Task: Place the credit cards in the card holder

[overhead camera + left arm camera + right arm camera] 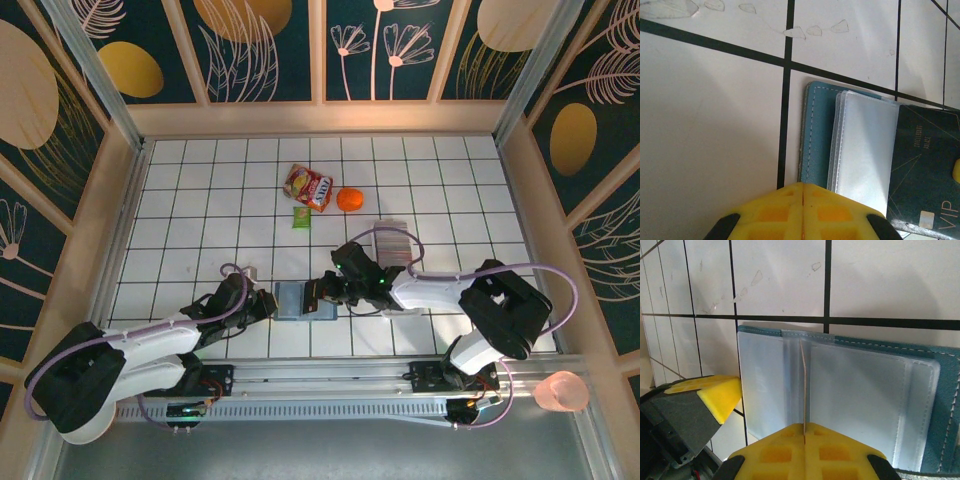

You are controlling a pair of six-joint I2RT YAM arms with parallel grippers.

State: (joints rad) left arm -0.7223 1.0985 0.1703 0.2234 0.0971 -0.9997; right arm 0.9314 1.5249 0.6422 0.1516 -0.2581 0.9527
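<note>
Right gripper pinches credit card over white gridded tiles; floral walls.

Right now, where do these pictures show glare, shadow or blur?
Left wrist: soft shadow on the left tiles, the left tool blurred from nearness, the card's print readable. Right wrist: the wallet's clear sleeves look milky with glare. Top external: evenly lit, sharp.

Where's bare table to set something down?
Bare tiles left of the snack bag and right of the card stack. Crowded at the card holder, where left gripper and right gripper, shut on a dark card, meet.
</note>
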